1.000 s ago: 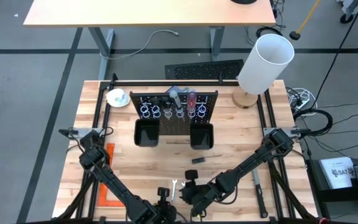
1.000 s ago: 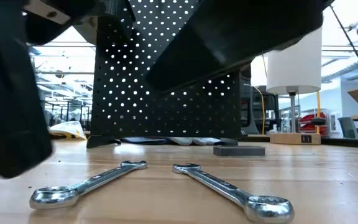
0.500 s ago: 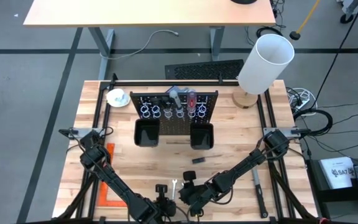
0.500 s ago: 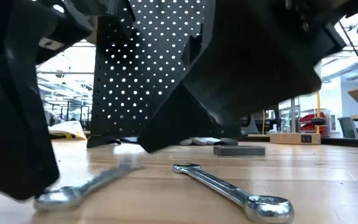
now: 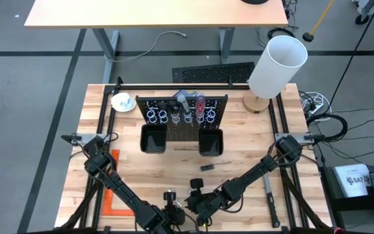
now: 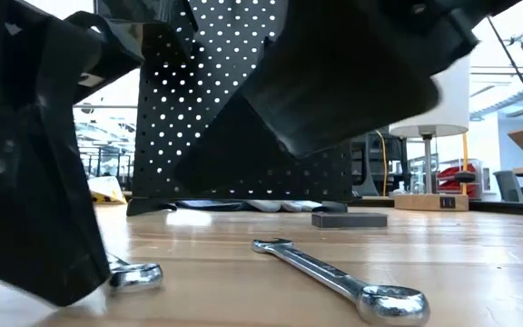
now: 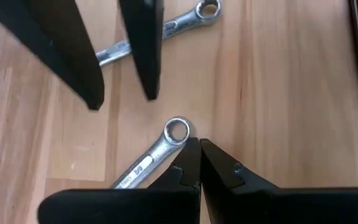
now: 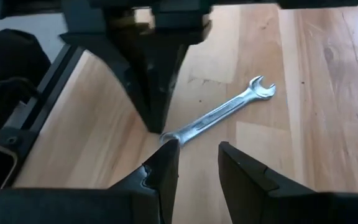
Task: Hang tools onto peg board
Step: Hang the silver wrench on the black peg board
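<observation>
Table (image 5: pixel 252 149), wood top. Peg board (image 5: pixel 182 112): upright near the far edge, centred; several tools stand in its ring holders. Two wrenches flat near the near edge: first wrench (image 7: pixel 157 151) beside the left end effector (image 7: pixel 199 163), fingers together, resting on wood just beside the wrench's ring end; second wrench (image 8: pixel 219 115) lies before the right end effector (image 8: pixel 196 163), fingers apart, not gripping it. Small dark block (image 5: pixel 206 167) lies mid-table.
</observation>
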Controlling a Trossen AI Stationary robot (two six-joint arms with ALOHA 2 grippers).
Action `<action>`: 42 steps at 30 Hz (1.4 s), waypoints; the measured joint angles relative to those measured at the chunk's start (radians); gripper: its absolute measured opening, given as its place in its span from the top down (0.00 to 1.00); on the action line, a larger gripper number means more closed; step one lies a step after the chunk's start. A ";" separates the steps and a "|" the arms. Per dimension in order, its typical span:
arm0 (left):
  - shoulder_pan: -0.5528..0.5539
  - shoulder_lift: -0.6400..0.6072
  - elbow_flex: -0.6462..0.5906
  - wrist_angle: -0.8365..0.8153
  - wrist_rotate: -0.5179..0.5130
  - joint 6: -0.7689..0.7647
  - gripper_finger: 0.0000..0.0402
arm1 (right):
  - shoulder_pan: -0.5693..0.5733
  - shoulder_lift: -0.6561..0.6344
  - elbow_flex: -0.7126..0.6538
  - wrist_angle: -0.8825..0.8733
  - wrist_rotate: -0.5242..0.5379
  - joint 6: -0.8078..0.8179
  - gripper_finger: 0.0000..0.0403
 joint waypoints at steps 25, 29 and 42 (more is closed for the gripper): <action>-0.039 -0.091 0.026 -0.272 -0.161 -0.034 0.98 | -0.001 0.000 0.000 0.046 -0.095 -0.041 0.98; -0.038 -0.101 0.004 -0.322 -0.175 -0.073 0.98 | 0.000 -0.001 0.000 0.083 -0.122 -0.054 1.00; -0.041 -0.158 -0.169 -0.103 -0.176 -0.079 0.98 | 0.000 0.003 0.000 0.091 -0.140 -0.054 1.00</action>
